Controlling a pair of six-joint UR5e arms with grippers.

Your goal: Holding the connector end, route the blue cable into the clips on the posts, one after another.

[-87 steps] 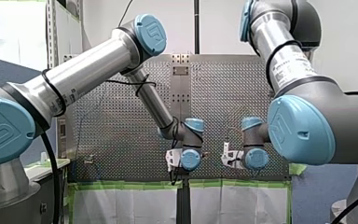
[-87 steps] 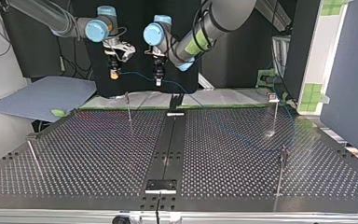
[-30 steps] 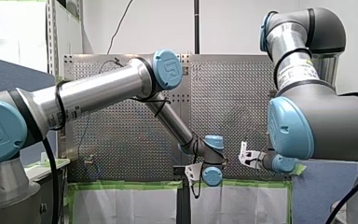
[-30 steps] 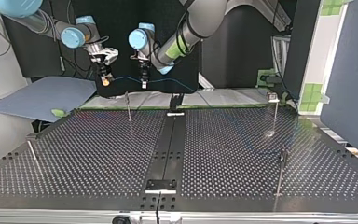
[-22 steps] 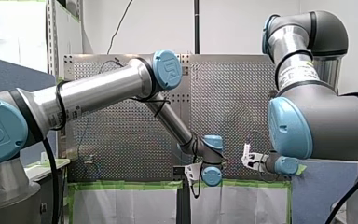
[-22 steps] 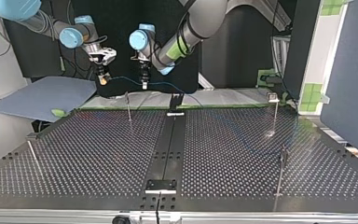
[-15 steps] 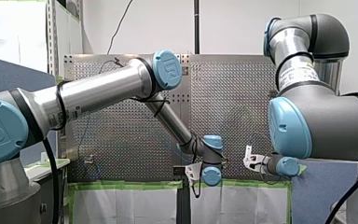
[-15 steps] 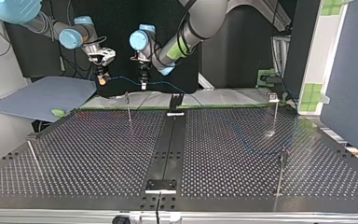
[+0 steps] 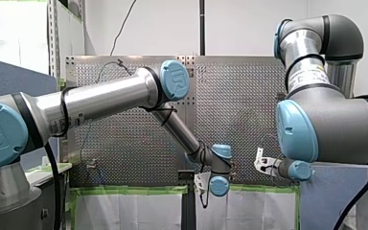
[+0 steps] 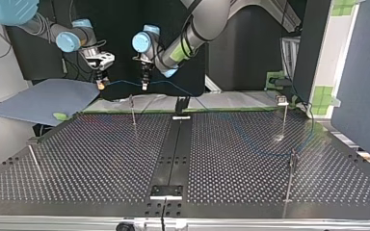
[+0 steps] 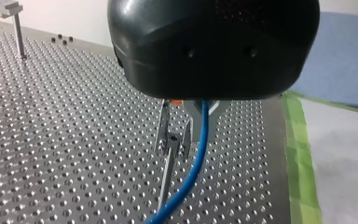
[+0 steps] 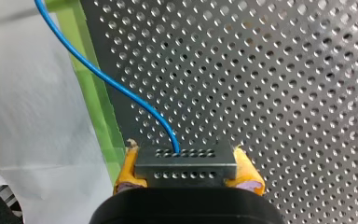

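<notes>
My right arm point(image 9: 326, 129) stands folded at the front view's right, wrist low. My right gripper point(image 12: 185, 158) points at the upright perforated board point(image 12: 270, 74). Its yellow pads point(image 12: 128, 170) are pressed on both ends of the grey connector point(image 12: 186, 173), which sits square between the jaws. The blue cable point(image 12: 121, 88) leaves the connector's face ahead of the jaws and curves away over the green tape point(image 12: 93, 102).

My left arm point(image 9: 105, 98) reaches across with its elbow high and its forearm sloping down to the wrist. My left gripper point(image 10: 144, 84) hangs near the right one, with the cable strung between them and sagging beyond it towards the board. Its black housing hides the grip, so I cannot tell whether it is closed on the cable. Below it the cable passes just beside the post point(image 11: 167, 177) and its clip point(image 11: 172, 139), not in it.

More posts stand well apart on the board, one far off point(image 11: 18, 39). A blue-grey panel point(image 10: 43, 98) lies beyond the board's edge, against a dark backdrop.
</notes>
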